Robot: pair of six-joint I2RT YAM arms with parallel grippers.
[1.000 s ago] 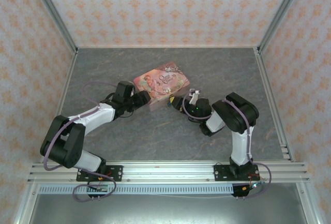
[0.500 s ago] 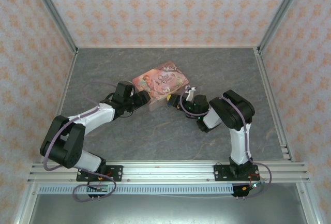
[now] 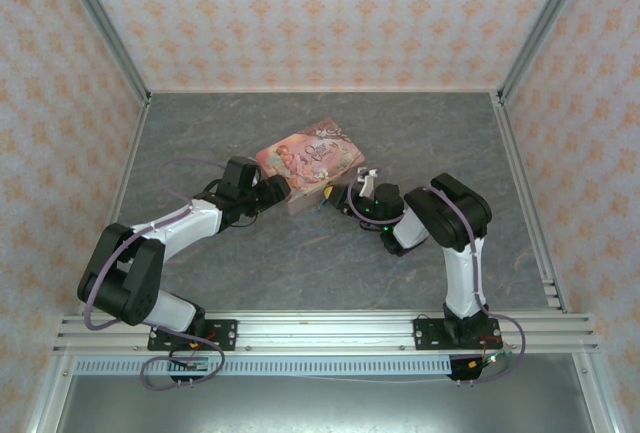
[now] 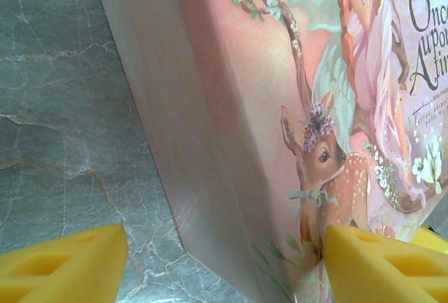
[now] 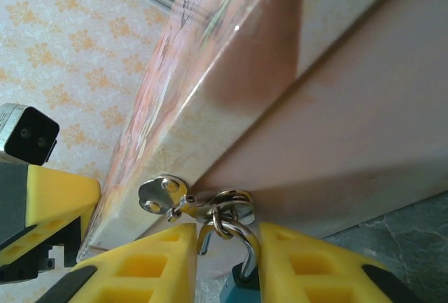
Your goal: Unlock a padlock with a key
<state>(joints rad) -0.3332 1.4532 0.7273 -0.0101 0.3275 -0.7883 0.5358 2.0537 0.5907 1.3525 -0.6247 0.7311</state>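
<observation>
fig. progress and materials. you are looking at a late stage of the task. the padlock [image 5: 231, 290] is hanging on the near-right side of the pink box [image 3: 312, 153], in the middle of the counter [image 3: 300, 263]. its bright curved shackle is passing through small wire rings [image 5: 231, 208], which are linking to a riveted hasp plate [image 5: 157, 194] on the box edge. one shackle end is free of the body, so the lock is already opened. fetching the key, seating it and turning it are all done.

the right gripper [image 5: 227, 254] is reaching in from the near right. its jaws are standing close on either side of the shackle and the teal body. you cannot tell whether they are already pinching the lock or merely flanking it.

the left gripper [image 4: 224, 264] is straddling the box's near corner with its jaws released. bare counter is showing between the left-hand pad and the box wall.

materials: the box lid is glossy printed card showing a fawn and a fairy figure, and its side walls are plain, pale and matte. the pads [image 5: 140, 264] are yellow, wedge-shaped and recessed, and are looking slightly soft. the hasp and rings are thin polished metal. the counter is grey with a marbled, stone-like pattern.
</observation>
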